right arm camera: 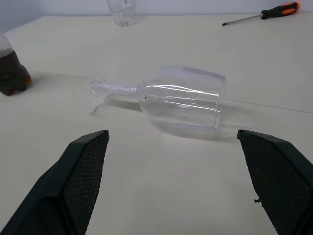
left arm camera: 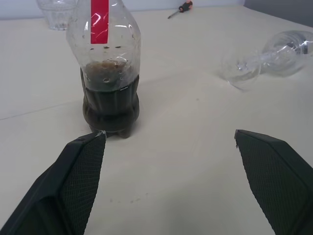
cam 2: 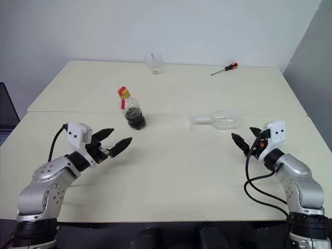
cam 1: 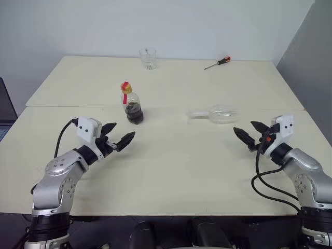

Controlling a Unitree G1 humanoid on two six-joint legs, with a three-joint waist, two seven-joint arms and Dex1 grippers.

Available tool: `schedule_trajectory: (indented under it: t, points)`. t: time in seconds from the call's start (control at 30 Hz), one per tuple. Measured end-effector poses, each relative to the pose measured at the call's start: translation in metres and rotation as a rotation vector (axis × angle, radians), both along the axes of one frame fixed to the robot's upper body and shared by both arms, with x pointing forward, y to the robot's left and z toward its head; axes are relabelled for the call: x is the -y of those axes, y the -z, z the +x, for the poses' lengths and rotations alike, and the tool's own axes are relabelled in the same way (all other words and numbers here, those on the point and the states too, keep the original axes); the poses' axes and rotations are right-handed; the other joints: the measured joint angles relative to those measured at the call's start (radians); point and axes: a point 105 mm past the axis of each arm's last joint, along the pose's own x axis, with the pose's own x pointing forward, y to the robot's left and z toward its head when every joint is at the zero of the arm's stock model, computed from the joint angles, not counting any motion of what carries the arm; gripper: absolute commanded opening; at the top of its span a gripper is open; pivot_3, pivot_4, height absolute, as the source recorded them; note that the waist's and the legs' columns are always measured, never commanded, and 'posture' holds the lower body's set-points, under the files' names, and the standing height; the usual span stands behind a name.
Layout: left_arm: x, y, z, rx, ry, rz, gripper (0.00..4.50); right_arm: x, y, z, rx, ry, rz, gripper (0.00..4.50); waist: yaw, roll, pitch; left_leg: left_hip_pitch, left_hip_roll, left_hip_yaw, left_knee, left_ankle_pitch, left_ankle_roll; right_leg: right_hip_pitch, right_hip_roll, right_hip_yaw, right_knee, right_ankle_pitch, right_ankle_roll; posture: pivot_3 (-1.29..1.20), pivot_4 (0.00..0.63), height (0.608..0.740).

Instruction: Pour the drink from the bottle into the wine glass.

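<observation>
Bottle [left arm camera: 108, 73] cap beyond wrist frame

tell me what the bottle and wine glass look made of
Bottle: likely thin clear plastic, glossy, with a lobed moulded base and red label strip. Wine glass, lying on its side: clear and shiny with sharp highlights, looks like glass, though clear plastic can't be ruled out.

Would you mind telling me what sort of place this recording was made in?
Probably a lab or test room rather than a home or bar: plain cream tables pushed together against a bare white wall, a stray screwdriver at the far edge, and just a few props, a bottle, tumbler and toppled wine glass.
</observation>
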Motion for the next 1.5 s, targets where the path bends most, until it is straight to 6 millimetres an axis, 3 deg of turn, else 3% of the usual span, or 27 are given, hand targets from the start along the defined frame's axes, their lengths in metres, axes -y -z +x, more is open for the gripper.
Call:
schedule_trajectory:
  t: [0.27, 0.47, 0.6, 0.9, 1.13, 1.5]
  points:
    - [0.002, -0.001, 0.002, 0.003, 0.003, 0.002, 4.49, -0.008, -0.009, -0.007, -0.002, -0.065, -0.02, 4.5, 0.0, 0.0, 0.0, 0.0, 0.0, 0.0, 0.0, 0.0, 0.0, 0.0, 0.0, 0.0, 0.0, 0.0, 0.0, 0.0, 0.15, 0.74]
    - [0.005, 0.005, 0.022, 0.034, -0.044, 0.01, 4.49, -0.046, -0.007, -0.022, -0.047, -0.251, -0.1, 4.5, 0.001, 0.0, 0.0, 0.0, 0.0, 0.0, 0.0, 0.0, 0.0, 0.0, 0.0, -0.001, 0.0, 0.0, 0.0, 0.0, 0.15, 0.74]
    - [0.013, 0.005, 0.037, 0.08, -0.055, 0.022, 4.49, -0.075, -0.024, -0.026, 0.007, -0.352, -0.126, 4.5, 0.001, -0.002, 0.001, 0.0, 0.0, 0.0, 0.001, 0.0, 0.0, 0.0, 0.001, -0.001, 0.0, 0.0, 0.0, 0.0, 0.15, 0.74]
    - [0.011, 0.0, 0.065, 0.159, -0.158, 0.019, 4.49, -0.106, -0.02, -0.024, 0.008, -0.4, -0.105, 4.5, 0.004, -0.004, 0.002, -0.001, 0.0, 0.0, 0.001, 0.0, 0.0, 0.0, 0.001, -0.001, 0.0, 0.0, 0.0, 0.0, 0.15, 0.74]
    - [0.025, 0.004, 0.08, 0.147, -0.153, -0.021, 4.49, -0.11, -0.018, -0.024, 0.005, -0.401, -0.104, 4.5, 0.007, -0.004, 0.002, -0.001, -0.001, 0.0, 0.001, 0.0, 0.0, 0.0, 0.001, -0.002, 0.0, 0.0, 0.001, 0.0, 0.15, 0.74]
    - [0.028, 0.016, 0.105, 0.111, -0.184, -0.036, 4.49, -0.109, -0.018, -0.024, 0.007, -0.381, -0.105, 4.5, 0.009, -0.005, 0.002, -0.001, 0.0, 0.0, 0.001, 0.0, 0.0, 0.0, 0.005, -0.002, 0.0, 0.0, 0.001, 0.0, 0.15, 0.74]
